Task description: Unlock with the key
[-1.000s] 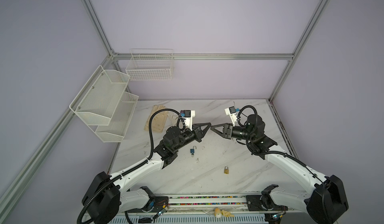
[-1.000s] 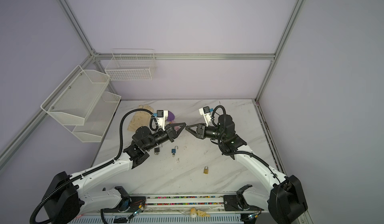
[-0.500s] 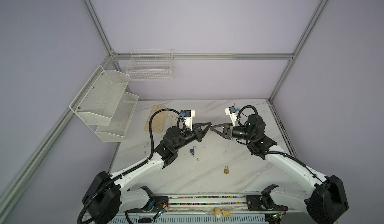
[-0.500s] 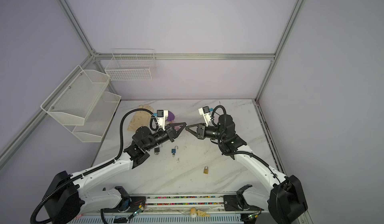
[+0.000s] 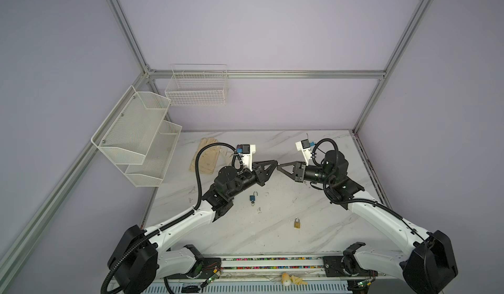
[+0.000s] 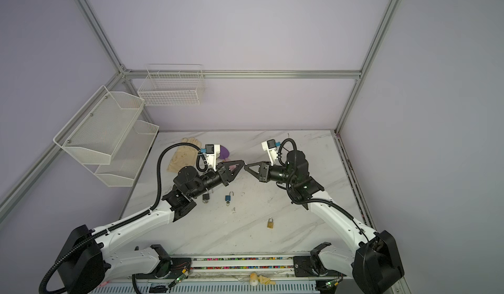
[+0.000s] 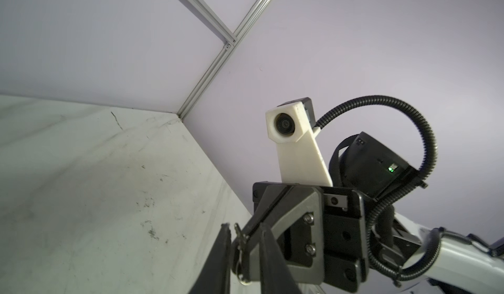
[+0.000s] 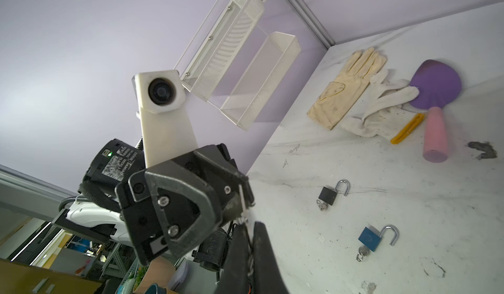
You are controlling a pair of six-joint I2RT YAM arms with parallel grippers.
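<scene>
Where the table point(image 5: 313, 241) front lies nearest, a shut brass padlock point(image 5: 297, 222) sits, with a blue padlock point(image 5: 253, 197) and a black padlock point(image 6: 206, 196) farther in, shackles open, the black one partly under the left arm. Raised mid-table, left gripper point(image 5: 275, 162) and right gripper point(image 5: 279, 166) meet tip to tip: right jaws closed on the key point(image 7: 239, 241), left fingers point(image 7: 222, 251) narrowly apart either side; long axis seemingly along those fingers, ring end toward their base, blade direction too small to tell. Beyond: gloves point(image 5: 207, 156), purple scoop point(image 6: 225, 151) part-hidden by a wrist camera, wall racks point(image 5: 136, 137).
</scene>
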